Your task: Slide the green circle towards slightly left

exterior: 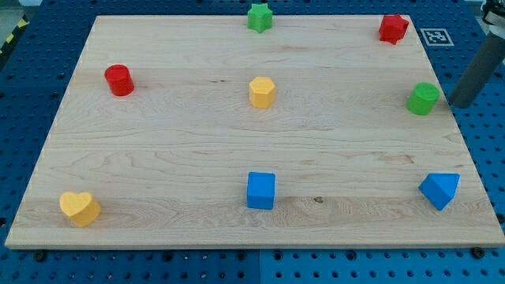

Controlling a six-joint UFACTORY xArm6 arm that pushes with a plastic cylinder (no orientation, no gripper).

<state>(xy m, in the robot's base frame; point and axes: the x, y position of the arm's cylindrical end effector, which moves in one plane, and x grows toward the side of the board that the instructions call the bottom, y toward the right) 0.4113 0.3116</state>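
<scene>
We count eight blocks on the wooden bench (158, 158): two green, two red, two yellow, two blue. Greens: a green star (259, 16) at the view's top edge near centre, and the green circle (424, 99), the task's thing, close to the bench's right edge in the upper half of the view. Reds: a red cylinder (119, 80) at upper left, and a red star (393, 28) at the top right corner. Yellows: a yellow hexagon (262, 91) approx. mid-bench, and a yellow heart (79, 207) at lower left. Blues: a blue cube (261, 190) at bottom centre, and a blue block (439, 190) at lower right, probably a triangular wedge, tho its shape is hard to settle from this angle. No readable writing; the only marking is a black-and-white square tag (435, 36) on the blue pegboard (481, 134) beyond the top right corner. Our rod slants down from the view's upper right, and my tip (458, 102) sits just beside the green circle on its right, a narrow gap between, off the bench's edge over the pegboard. There is no hand on this arm, so no spread or pinch to tell.
</scene>
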